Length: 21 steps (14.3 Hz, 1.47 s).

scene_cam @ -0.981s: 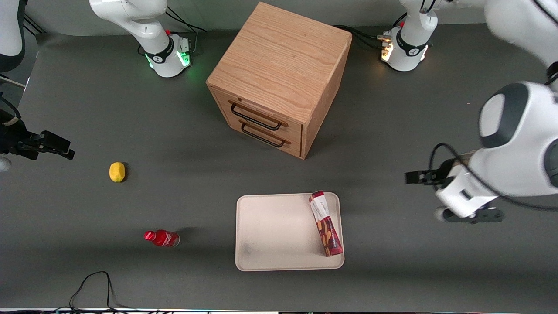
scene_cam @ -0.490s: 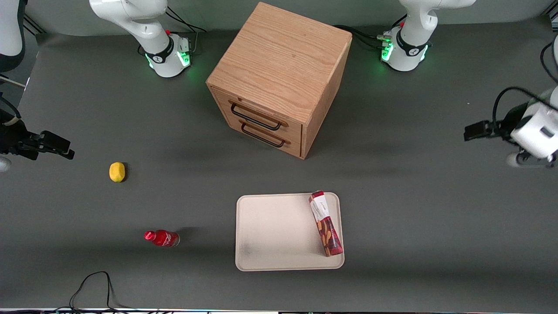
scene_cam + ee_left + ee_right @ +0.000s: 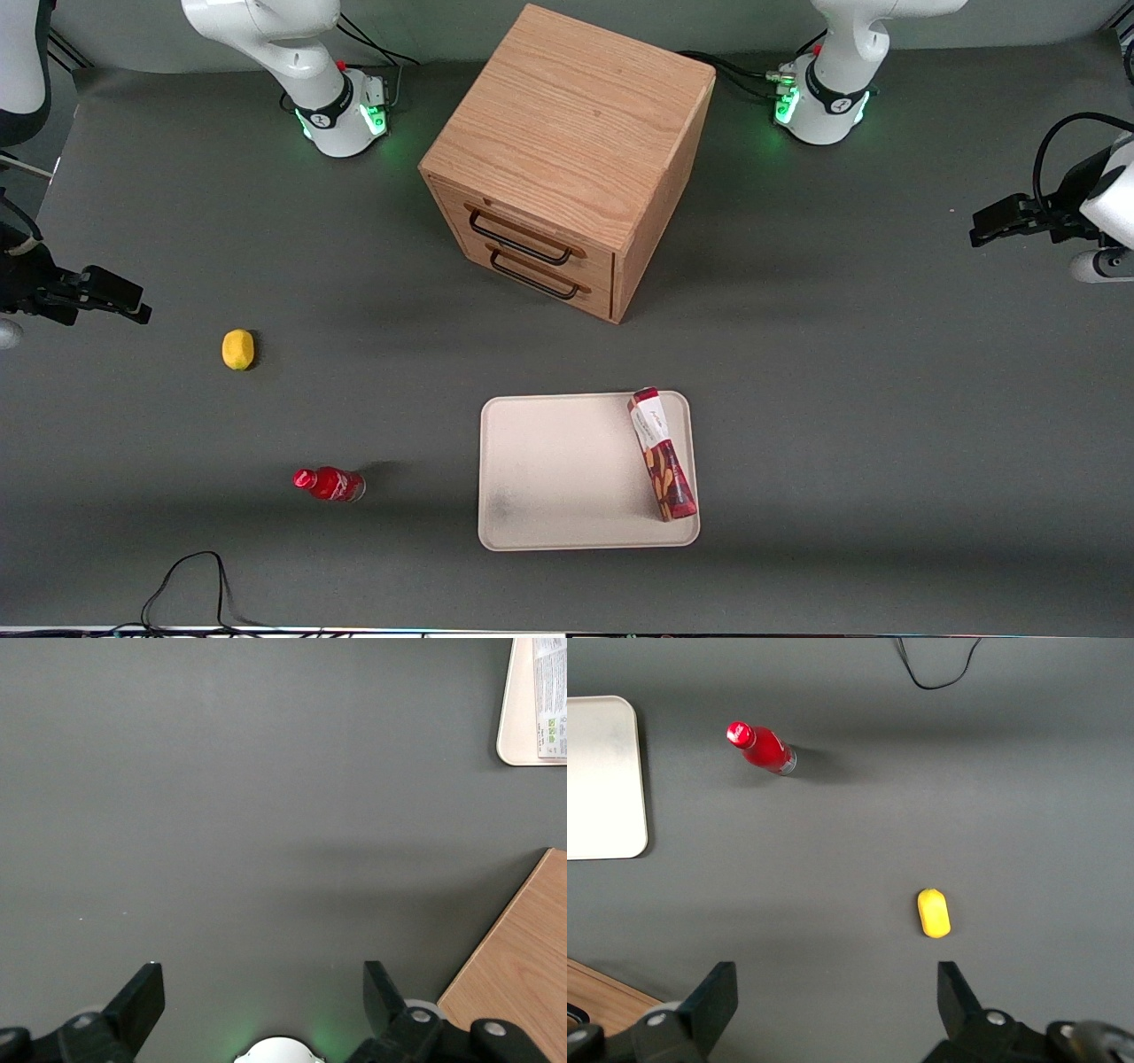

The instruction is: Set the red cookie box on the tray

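Note:
The red cookie box (image 3: 662, 454) lies flat on the cream tray (image 3: 558, 470), along the tray edge nearest the working arm's end. My left gripper (image 3: 997, 223) hangs high at the working arm's end of the table, well away from the tray and farther from the front camera than it. In the left wrist view the gripper (image 3: 261, 979) is open, with only bare table between its fingers. That view also catches a corner of the tray (image 3: 518, 718) and the box's white label (image 3: 549, 700).
A wooden two-drawer cabinet (image 3: 567, 159) stands mid-table, farther from the front camera than the tray. Toward the parked arm's end lie a yellow lemon (image 3: 237, 349) and a small red bottle (image 3: 330, 484). A black cable (image 3: 190, 576) loops near the front edge.
My left gripper has drawn away from beside the tray, toward the working arm's end and farther from the front camera. The box and tray have not moved.

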Each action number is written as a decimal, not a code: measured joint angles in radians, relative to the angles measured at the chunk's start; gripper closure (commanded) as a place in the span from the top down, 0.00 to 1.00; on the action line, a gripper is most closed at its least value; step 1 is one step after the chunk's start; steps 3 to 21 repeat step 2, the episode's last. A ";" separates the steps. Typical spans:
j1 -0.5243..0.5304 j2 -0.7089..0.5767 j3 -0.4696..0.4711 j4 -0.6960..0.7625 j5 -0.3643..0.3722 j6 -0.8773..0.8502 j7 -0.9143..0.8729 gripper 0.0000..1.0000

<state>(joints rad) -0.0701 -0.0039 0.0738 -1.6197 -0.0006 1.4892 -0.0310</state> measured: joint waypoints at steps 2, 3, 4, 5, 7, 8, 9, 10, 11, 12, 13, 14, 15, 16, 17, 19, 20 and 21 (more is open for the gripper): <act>0.004 0.000 0.000 0.008 0.000 0.000 0.000 1.00; 0.004 0.000 0.000 0.008 0.000 0.000 0.000 1.00; 0.004 0.000 0.000 0.008 0.000 0.000 0.000 1.00; 0.004 0.000 0.000 0.008 0.000 0.000 0.000 1.00; 0.004 0.000 0.000 0.008 0.000 0.000 0.000 1.00; 0.004 0.000 0.000 0.008 0.000 0.000 0.000 1.00; 0.004 0.000 0.000 0.008 0.000 0.000 0.000 1.00; 0.004 0.000 0.000 0.008 0.000 0.000 0.000 1.00; 0.004 0.000 0.000 0.008 0.000 0.000 0.000 1.00; 0.004 0.000 0.000 0.008 0.000 0.000 0.000 1.00; 0.004 0.000 0.000 0.008 0.000 0.000 0.000 1.00; 0.004 0.000 0.000 0.008 0.000 0.000 0.000 1.00; 0.004 0.000 0.000 0.008 0.000 0.000 0.000 1.00; 0.004 0.000 0.000 0.008 0.000 0.000 0.000 1.00; 0.004 0.000 0.000 0.008 0.000 0.000 0.000 1.00; 0.004 0.000 0.000 0.008 0.000 0.000 0.000 1.00; 0.004 0.000 0.000 0.008 0.000 0.000 0.000 1.00; 0.004 0.000 0.000 0.008 0.000 0.000 0.000 1.00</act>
